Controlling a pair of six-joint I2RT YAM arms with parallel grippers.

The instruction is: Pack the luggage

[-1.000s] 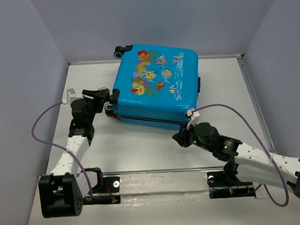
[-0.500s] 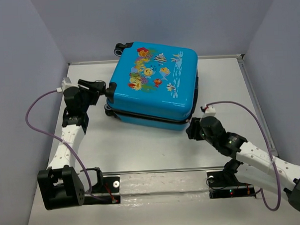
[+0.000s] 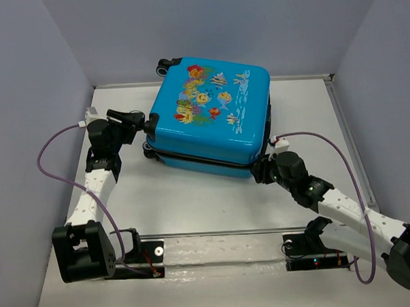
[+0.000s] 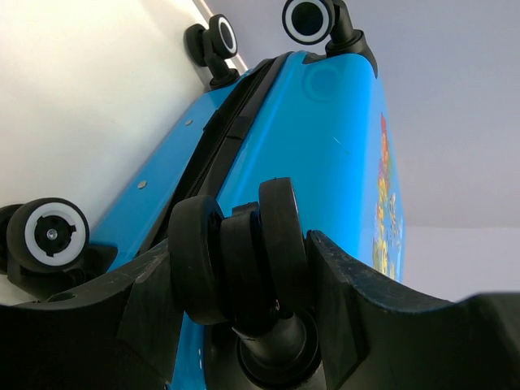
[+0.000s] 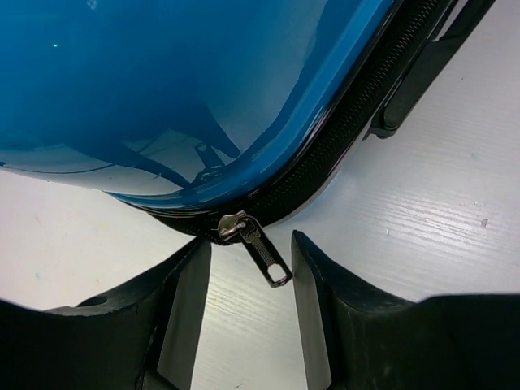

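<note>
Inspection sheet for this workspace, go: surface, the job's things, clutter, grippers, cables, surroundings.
Surface: white table, with the case on its far half.
Job's things: blue suitcase lying flat, fish print up, shells together; zip pull at its near right corner.
Clutter: nothing seen.
Grippers: left gripper clamped on a wheel of the case; right gripper open, fingers either side of the zip pull, not touching it.
Cables: one purple cable loops from the left wrist, another from the right.
Surroundings: plain grey walls on three sides.
</note>
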